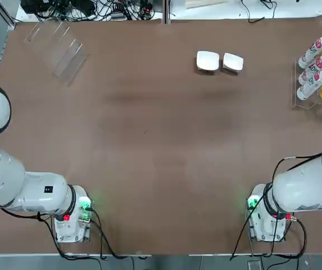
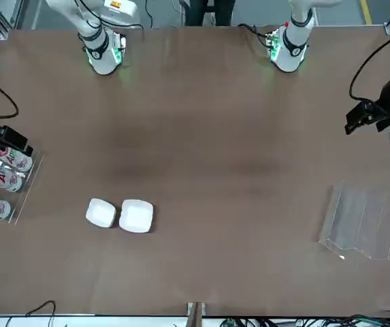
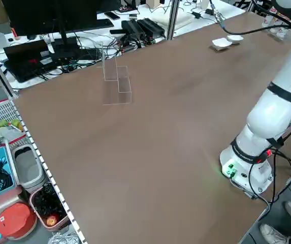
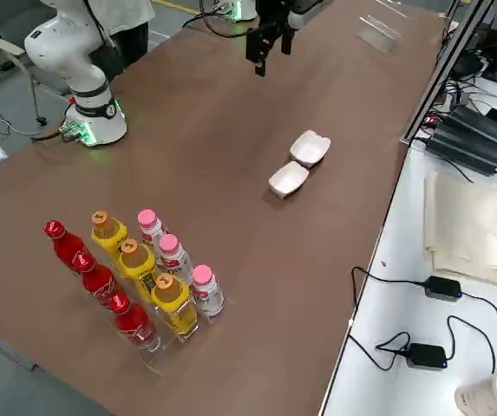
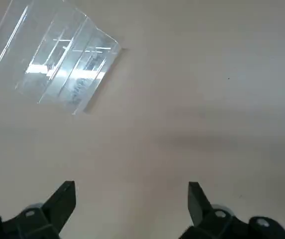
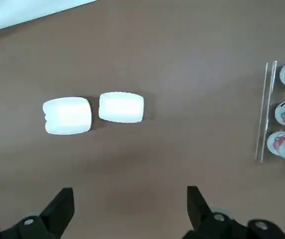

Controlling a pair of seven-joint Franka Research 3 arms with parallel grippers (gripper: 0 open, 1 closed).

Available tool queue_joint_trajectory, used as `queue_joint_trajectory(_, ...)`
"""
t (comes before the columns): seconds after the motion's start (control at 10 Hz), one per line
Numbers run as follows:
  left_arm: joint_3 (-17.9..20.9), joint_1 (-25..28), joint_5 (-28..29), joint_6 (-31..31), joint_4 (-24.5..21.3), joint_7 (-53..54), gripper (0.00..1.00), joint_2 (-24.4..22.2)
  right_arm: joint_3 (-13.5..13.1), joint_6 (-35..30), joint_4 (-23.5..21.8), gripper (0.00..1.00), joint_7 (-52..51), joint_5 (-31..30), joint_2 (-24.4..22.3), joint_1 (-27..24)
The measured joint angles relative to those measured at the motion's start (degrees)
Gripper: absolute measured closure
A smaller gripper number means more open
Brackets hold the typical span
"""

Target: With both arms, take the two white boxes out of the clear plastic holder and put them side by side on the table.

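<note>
White boxes (image 6: pixel 92 113) lie side by side on table (image 1: pixel 161 146), ahead of right gripper (image 6: pixel 127 209), jaws open, empty. Clear holder (image 5: pixel 57 59) empty, beyond left gripper (image 5: pixel 131 206), also open. Task looks complete.

You have two white boxes, one (image 1: pixel 208 61) just beside the other (image 1: pixel 233 62), on one brown table (image 1: pixel 161 146). One clear holder (image 1: pixel 57 48) stands with no box in its slots. One bottle rack (image 4: pixel 157 338) carries nine bottles: three red (image 4: pixel 96 277), three yellow (image 4: pixel 135 258) and three white with pink caps (image 4: pixel 176 258). Two robot arms, the left (image 1: pixel 14 180) and the right (image 1: pixel 307 185), each bear one gripper, left (image 5: pixel 131 199) and right (image 6: pixel 130 203).
</note>
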Motion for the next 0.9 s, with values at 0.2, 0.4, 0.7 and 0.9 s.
queue_joint_trajectory(0.2,-0.17,0.00,0.00,-0.07,0.00,0.00,0.00,0.00,-0.01,-0.26,-2.85,0.00,-1.42,-1.20,-3.57,-0.32)
queue_joint_trajectory(0.4,-0.26,0.00,0.00,-0.15,-0.02,0.00,0.00,0.00,-0.04,-0.93,-3.78,0.00,-4.50,-2.13,-5.72,-1.69)
queue_joint_trajectory(0.7,-0.27,0.16,0.00,-0.21,-0.04,0.00,0.00,0.00,-0.17,-0.64,-1.90,0.00,-6.35,-3.17,-6.33,-2.86)
queue_joint_trajectory(0.9,-0.26,0.31,0.00,-0.21,-0.04,0.01,0.00,0.00,0.06,-0.76,-0.75,0.00,-6.35,-3.58,-6.39,-2.84)
